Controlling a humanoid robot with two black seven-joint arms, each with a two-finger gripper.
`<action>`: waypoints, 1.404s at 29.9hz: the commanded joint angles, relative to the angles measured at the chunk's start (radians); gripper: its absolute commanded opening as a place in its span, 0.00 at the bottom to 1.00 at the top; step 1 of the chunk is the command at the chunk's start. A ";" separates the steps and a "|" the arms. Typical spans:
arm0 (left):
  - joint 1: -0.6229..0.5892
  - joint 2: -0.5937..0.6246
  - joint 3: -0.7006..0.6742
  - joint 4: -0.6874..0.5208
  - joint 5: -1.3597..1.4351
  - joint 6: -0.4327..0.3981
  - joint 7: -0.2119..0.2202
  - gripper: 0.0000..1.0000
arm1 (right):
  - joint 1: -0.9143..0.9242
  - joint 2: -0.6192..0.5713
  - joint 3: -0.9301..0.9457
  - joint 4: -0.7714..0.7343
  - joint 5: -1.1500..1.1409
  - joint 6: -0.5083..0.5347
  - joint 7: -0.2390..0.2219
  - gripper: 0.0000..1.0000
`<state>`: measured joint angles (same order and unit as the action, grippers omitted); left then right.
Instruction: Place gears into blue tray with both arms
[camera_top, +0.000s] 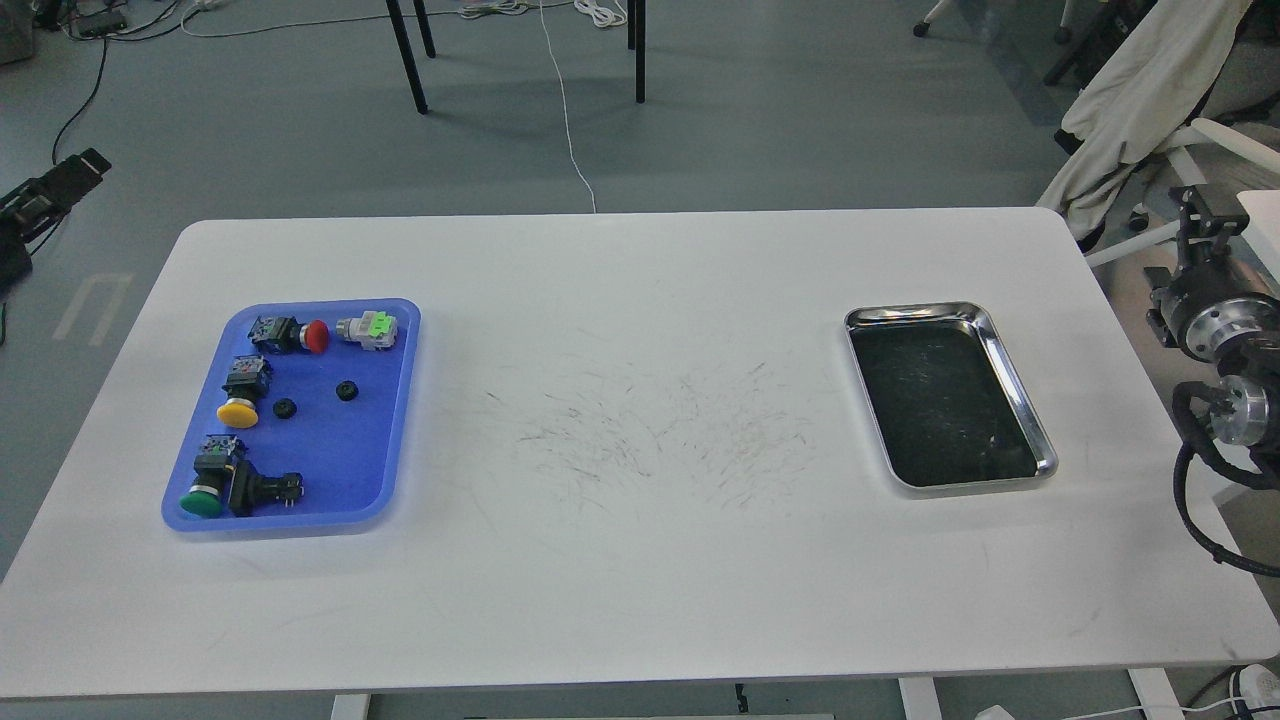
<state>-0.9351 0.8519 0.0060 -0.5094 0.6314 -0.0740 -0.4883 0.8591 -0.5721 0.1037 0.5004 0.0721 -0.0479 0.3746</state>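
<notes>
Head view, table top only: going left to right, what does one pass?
Blue tray holding the yellow-capped switch, then the two gears and → bare scratched table → steel tray near the right edge.

Gears (315, 399) in blue tray (390, 440)

gears (316, 399) in tray (385, 470), table (640, 560) left | second tray (1015, 392) right
</notes>
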 joint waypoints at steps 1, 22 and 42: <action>0.001 0.042 -0.041 0.002 -0.111 -0.082 0.000 0.84 | -0.002 0.000 0.011 0.003 0.002 0.000 0.001 0.96; 0.107 0.104 -0.181 -0.018 -0.658 -0.179 0.000 0.86 | -0.114 -0.084 0.254 0.148 0.005 -0.003 0.003 0.97; 0.108 -0.073 -0.299 -0.215 -0.658 -0.305 0.000 0.98 | -0.127 -0.138 0.355 0.468 0.003 -0.001 0.003 0.99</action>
<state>-0.8310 0.8029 -0.2957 -0.7074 -0.0255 -0.3486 -0.4887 0.7326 -0.7128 0.4470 0.9427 0.0751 -0.0505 0.3775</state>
